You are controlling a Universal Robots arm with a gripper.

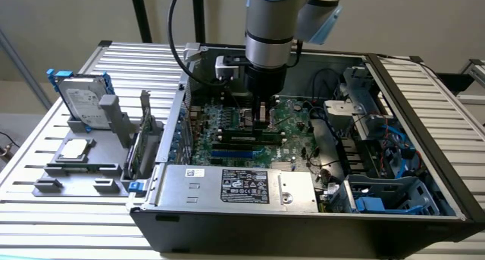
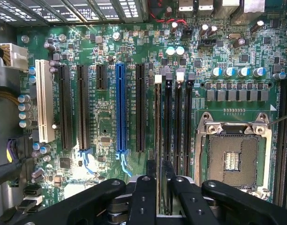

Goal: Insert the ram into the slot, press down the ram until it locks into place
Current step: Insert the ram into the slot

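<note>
The ram (image 2: 158, 122), seen edge-on as a thin green strip, stands in the slot (image 2: 158, 80), the outermost of several parallel black memory sockets with pale end clips. In the exterior view the ram (image 1: 244, 138) lies low and level on the motherboard, its black chips showing. My gripper (image 2: 159, 172) hangs straight over it inside the open computer case, and the black fingers (image 2: 150, 174) stand on either side of the stick with small gaps. From the exterior view, my gripper (image 1: 262, 122) reaches down to the ram.
Empty black memory sockets (image 2: 177, 122) run beside the ram, with the bare processor socket (image 2: 232, 154) past them. A blue slot (image 2: 120, 108) and black card slots lie on the other side. A power supply (image 1: 235, 183), cables and drive cages crowd the case. A hard drive (image 1: 82, 100) stands on a grey fixture outside.
</note>
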